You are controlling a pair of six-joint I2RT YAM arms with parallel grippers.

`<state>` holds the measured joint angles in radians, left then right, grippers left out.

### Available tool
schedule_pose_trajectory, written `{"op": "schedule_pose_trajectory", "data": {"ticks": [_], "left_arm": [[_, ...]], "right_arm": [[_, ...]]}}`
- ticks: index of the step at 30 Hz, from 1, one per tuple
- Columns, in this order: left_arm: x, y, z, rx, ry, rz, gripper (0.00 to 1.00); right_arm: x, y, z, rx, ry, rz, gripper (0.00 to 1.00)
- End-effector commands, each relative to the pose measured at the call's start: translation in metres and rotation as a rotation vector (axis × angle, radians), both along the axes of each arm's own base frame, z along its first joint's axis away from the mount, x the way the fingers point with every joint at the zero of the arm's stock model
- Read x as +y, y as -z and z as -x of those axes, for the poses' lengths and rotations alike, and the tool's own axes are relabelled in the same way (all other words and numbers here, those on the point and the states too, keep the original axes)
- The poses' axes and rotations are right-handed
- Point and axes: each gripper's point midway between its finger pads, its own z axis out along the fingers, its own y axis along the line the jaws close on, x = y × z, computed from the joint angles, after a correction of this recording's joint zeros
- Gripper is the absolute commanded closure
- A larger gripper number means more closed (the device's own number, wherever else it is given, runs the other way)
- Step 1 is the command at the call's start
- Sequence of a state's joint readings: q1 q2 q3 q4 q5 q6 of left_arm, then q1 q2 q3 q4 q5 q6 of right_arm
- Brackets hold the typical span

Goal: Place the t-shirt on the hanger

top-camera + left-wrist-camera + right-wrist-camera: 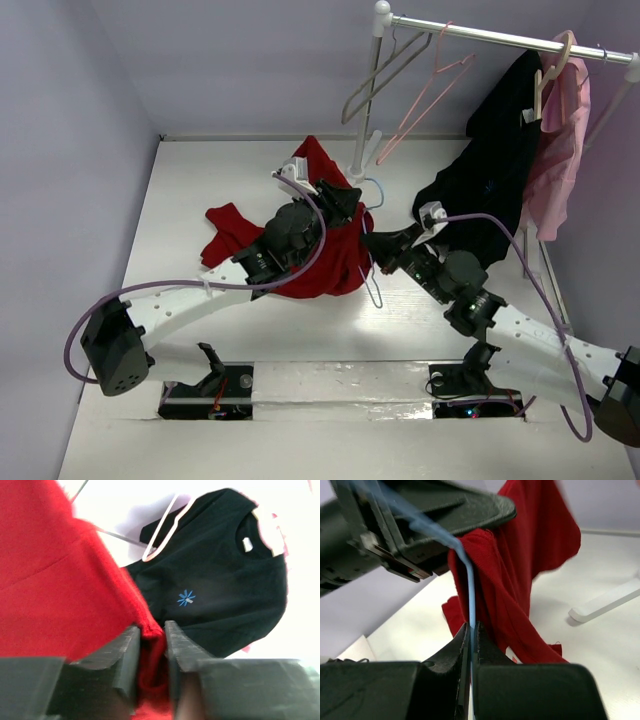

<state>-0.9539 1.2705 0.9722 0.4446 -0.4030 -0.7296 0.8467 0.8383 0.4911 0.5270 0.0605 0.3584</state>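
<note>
At mid-table (200, 170) the t-shirt (335, 270) hangs bunched and partly lifted, a fold pinched in the left gripper (150, 642), likely to open it for the hanger (471, 592), whose wire the right gripper (471, 630) clamps to steady it

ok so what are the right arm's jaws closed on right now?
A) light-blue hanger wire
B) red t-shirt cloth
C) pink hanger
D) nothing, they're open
A: in the right wrist view the right jaws are pinched shut on the thin light-blue hanger wire, with the red t-shirt draped just behind it, not between them.
</note>
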Motion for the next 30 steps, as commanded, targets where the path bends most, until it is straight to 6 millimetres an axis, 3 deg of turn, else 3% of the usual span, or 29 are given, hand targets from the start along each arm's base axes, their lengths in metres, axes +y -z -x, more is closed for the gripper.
{"op": "schedule_pose_trajectory", "data": {"ticks": [1,3,8,9,12,19,22,26,30], "left_arm": [[-0.001,-0.029,0.013,-0.058,0.042,0.103,0.86],[0.003,-0.032,0.015,-0.062,0.038,0.106,0.99],[0.018,-0.041,0.025,-0.078,0.025,0.125,1.0],[0.021,-0.045,0.028,-0.082,0.027,0.131,1.0],[0.035,-0.056,0.034,-0.099,0.014,0.151,1.0],[0.055,-0.072,0.043,-0.115,-0.009,0.192,1.0],[0.062,-0.077,0.046,-0.113,-0.017,0.206,1.0],[0.066,-0.087,0.051,-0.11,-0.007,0.231,1.0],[0.071,-0.095,0.056,-0.116,0.001,0.255,1.0]], "right_arm": [[0.012,-0.049,0.0,-0.087,-0.014,-0.079,1.0],[0.017,-0.05,0.0,-0.086,-0.024,-0.076,1.0],[0.024,-0.044,0.006,-0.05,-0.049,-0.047,1.0],[0.023,-0.042,0.007,-0.038,-0.05,-0.037,0.89],[0.014,-0.021,0.013,0.014,-0.045,0.029,0.7],[-0.005,0.006,0.032,0.083,-0.062,0.087,0.42],[-0.015,0.027,0.033,0.087,-0.034,0.133,0.39],[-0.015,0.056,0.025,0.085,-0.027,0.229,0.43],[-0.011,0.062,0.011,0.065,-0.056,0.219,0.43]]}}
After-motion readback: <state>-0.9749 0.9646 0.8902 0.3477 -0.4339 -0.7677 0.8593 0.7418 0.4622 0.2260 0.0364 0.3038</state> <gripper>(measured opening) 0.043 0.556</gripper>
